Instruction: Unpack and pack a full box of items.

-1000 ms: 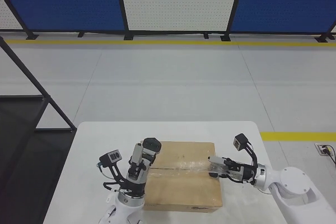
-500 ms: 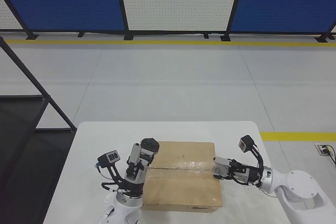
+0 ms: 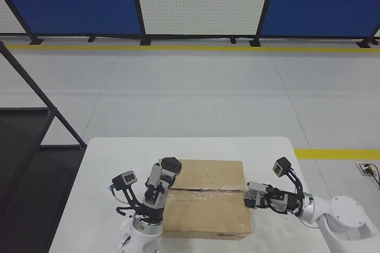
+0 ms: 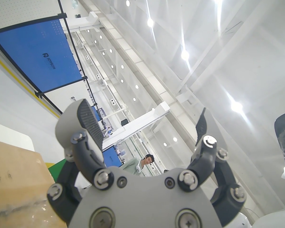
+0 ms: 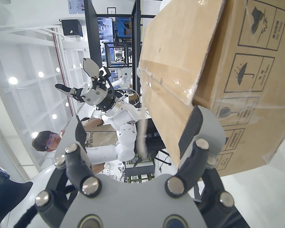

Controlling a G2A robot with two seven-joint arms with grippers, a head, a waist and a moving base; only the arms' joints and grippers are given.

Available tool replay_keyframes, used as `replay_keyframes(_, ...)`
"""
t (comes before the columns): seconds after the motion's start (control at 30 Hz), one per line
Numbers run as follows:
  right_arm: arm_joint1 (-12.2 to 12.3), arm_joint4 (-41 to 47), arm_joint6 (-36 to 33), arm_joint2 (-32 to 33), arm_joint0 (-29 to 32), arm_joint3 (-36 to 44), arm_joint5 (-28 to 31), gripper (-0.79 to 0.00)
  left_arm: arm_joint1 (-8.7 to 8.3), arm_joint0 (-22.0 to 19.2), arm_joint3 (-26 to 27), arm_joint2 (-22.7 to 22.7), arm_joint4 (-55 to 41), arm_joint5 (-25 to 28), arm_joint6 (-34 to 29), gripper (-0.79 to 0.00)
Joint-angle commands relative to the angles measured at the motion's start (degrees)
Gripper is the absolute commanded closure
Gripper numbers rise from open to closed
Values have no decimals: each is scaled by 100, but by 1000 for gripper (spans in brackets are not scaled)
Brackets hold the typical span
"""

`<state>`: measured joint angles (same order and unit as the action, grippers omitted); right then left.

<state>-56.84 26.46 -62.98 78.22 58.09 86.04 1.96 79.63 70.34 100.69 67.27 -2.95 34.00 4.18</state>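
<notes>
The left gripper [image 4: 142, 109] points up at a slant over the table [image 3: 107, 171], jaws wide apart and empty, with the one box [image 3: 206, 205] just beside its wrist. The right gripper [image 5: 137, 129] lies level at the box's opposite end, jaws apart, one finger [image 5: 192, 129] against the box edge where the single tape [image 3: 209, 188] seam ends; a pale strip between its fingers may be loose tape

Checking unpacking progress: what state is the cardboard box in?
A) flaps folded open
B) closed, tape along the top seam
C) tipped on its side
B: the cardboard box stands upright with its flaps flat and clear tape along their seam.
</notes>
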Motion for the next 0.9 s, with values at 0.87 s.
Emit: replay_keyframes(0.87, 16, -100, 222, -91, -59, 115, -84, -785, 73, 151, 86, 146, 26, 37, -147, -785)
